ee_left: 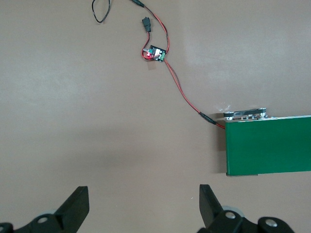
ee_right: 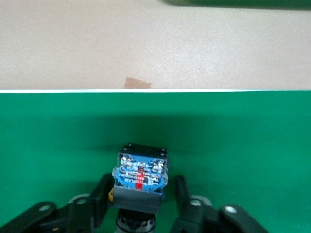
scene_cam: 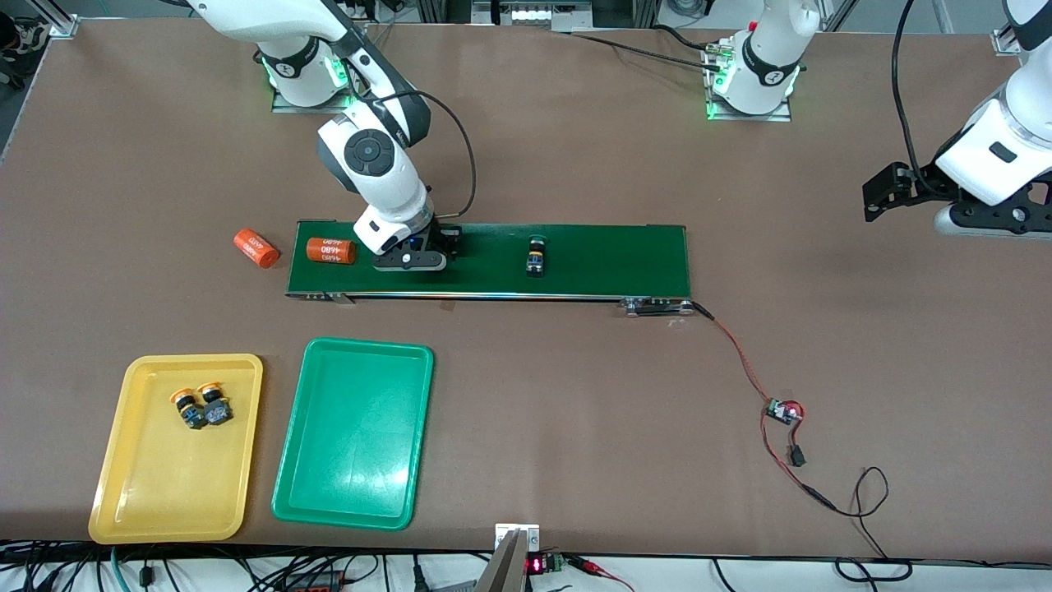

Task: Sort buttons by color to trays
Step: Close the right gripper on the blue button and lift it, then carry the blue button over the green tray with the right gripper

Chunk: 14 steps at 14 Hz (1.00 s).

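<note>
On the dark green conveyor belt [scene_cam: 608, 259] lies a button [ee_right: 141, 170] with a blue terminal face and grey body; its cap colour is hidden. My right gripper [ee_right: 142, 187] is down over that button [scene_cam: 421, 244], fingers [ee_right: 99, 196] partly closed around it, a small gap showing on one side. A second dark-bodied button [scene_cam: 536, 256] lies farther along the belt. The yellow tray [scene_cam: 164, 477] holds two yellow-capped buttons [scene_cam: 187, 407] [scene_cam: 215, 404]. Beside it sits the bare green tray [scene_cam: 353, 444]. My left gripper [ee_left: 144, 204] waits open above the table.
One orange cylinder [scene_cam: 330, 250] lies on the belt beside the right gripper [scene_cam: 411, 255], another [scene_cam: 256, 247] on the table off the belt's end. A red wire runs from the belt to a small circuit board [scene_cam: 785, 409] [ee_left: 155, 53]. The left gripper [scene_cam: 990, 222] hangs past the belt's end [ee_left: 267, 145].
</note>
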Each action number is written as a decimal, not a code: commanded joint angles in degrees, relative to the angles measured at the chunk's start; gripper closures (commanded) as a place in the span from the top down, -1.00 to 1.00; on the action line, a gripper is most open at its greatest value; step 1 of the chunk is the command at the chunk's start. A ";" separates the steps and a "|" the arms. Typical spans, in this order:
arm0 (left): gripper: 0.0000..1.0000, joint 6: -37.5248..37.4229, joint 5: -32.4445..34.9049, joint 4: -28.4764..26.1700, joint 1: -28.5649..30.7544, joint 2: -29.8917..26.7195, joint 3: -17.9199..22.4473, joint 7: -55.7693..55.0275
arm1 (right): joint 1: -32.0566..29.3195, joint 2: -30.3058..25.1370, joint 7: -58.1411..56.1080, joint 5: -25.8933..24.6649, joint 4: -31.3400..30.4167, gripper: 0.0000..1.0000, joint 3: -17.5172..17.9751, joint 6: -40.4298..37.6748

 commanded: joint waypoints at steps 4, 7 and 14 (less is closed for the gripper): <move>1.00 -1.32 0.03 1.31 -0.03 0.01 -0.23 0.32 | -0.37 -0.24 -1.01 -1.10 7.77 -0.90 -1.95 -6.02; 1.00 -1.32 0.03 1.31 -0.03 0.10 -0.23 0.32 | -0.98 0.37 -8.65 -0.39 21.03 -0.90 -5.11 -17.63; 1.00 -1.32 0.03 1.31 -0.03 0.01 -0.23 0.32 | -6.78 13.45 -22.64 -0.66 36.18 -0.90 -9.08 -11.71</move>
